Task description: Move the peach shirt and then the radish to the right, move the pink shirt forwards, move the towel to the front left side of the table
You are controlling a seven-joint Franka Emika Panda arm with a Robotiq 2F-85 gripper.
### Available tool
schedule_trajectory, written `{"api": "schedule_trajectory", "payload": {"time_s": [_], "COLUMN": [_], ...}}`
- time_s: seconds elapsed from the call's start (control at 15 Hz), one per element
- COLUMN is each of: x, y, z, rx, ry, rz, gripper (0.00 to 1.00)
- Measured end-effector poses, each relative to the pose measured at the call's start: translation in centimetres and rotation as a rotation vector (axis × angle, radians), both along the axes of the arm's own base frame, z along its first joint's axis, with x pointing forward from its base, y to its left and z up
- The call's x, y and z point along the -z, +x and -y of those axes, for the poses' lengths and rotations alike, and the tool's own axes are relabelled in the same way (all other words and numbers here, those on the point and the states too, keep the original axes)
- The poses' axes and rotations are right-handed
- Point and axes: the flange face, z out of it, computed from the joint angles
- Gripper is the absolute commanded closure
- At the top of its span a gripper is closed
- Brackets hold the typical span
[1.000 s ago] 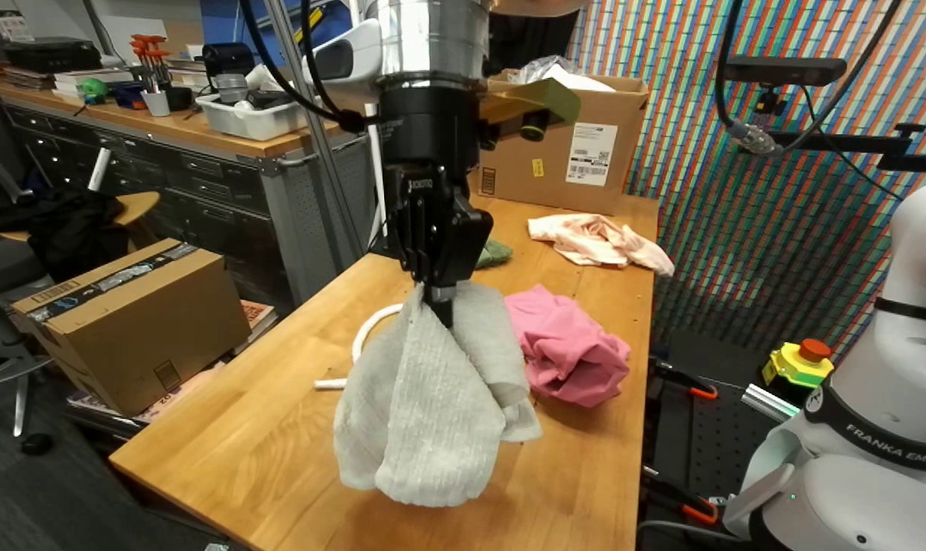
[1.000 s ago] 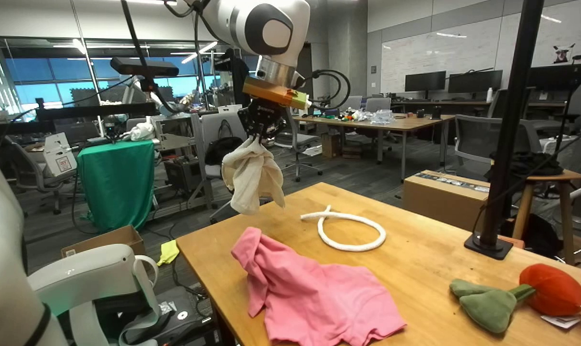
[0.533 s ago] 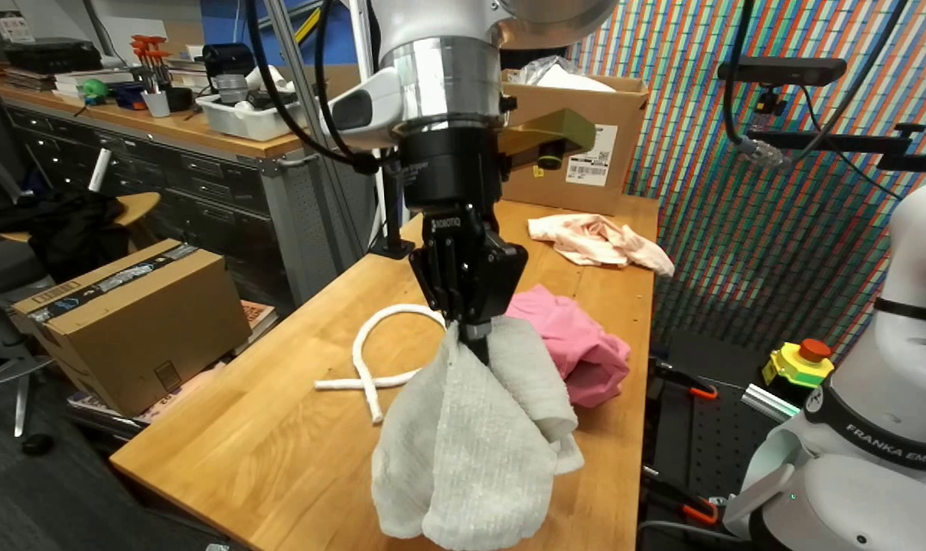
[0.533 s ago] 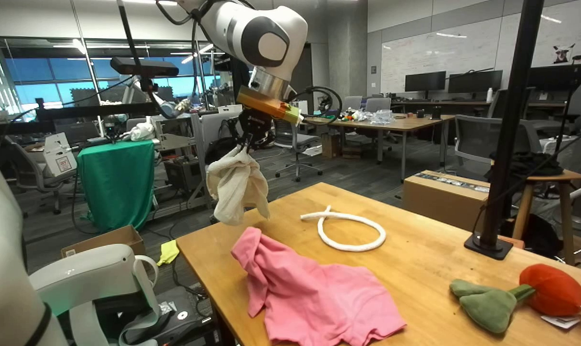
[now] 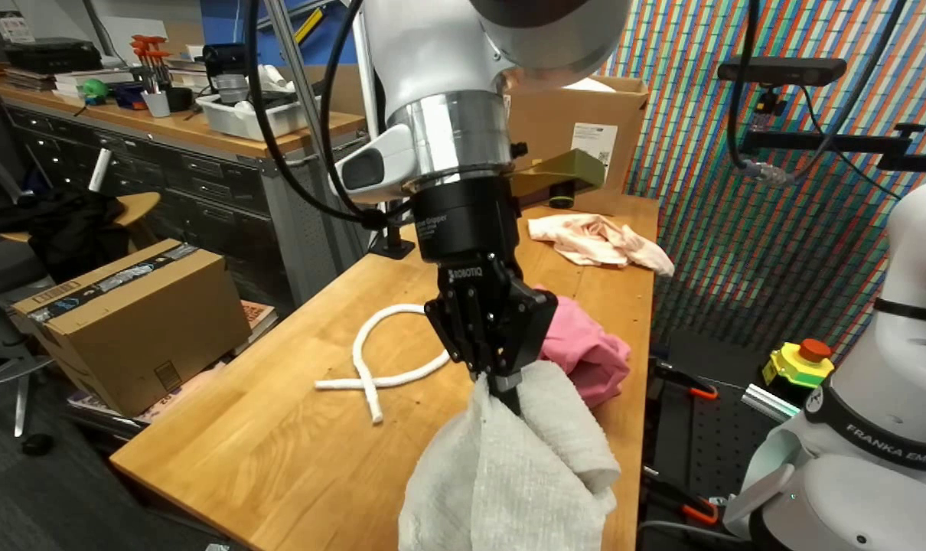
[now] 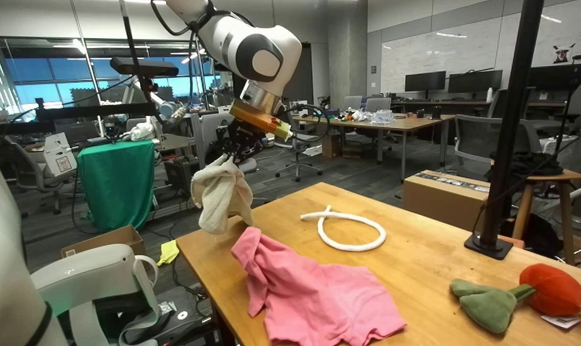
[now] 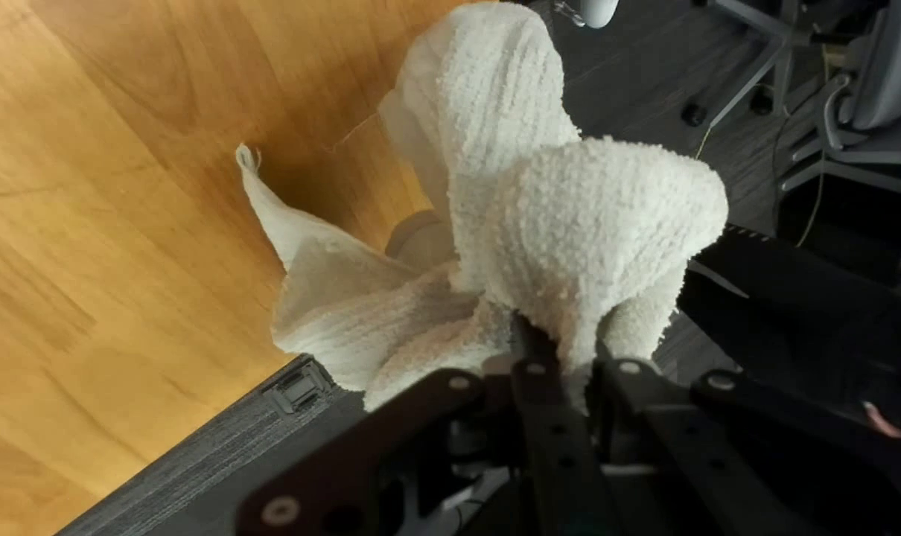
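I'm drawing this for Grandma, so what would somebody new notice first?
Probably the pale towel, hanging from the gripper near the edge of the wooden table. Then the bright pink shirt, lying rumpled on that table. In an exterior view, the plush radish, red and green, lies there too, near a black pole.

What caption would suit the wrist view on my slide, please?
Gripper holding a bunched white towel, with wooden table and dark floor beyond.
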Motion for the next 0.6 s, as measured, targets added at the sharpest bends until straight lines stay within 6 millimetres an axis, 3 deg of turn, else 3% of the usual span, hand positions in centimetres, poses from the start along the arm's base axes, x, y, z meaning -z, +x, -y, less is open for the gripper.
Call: {"api": "schedule_trajectory", "payload": {"time_s": [0.6], "x": [2.0], "y": [0.5], "z": [-1.0], "rx": [0.047], "ry": [0.049], "rz": [-0.043], "gripper": [0.95]}}
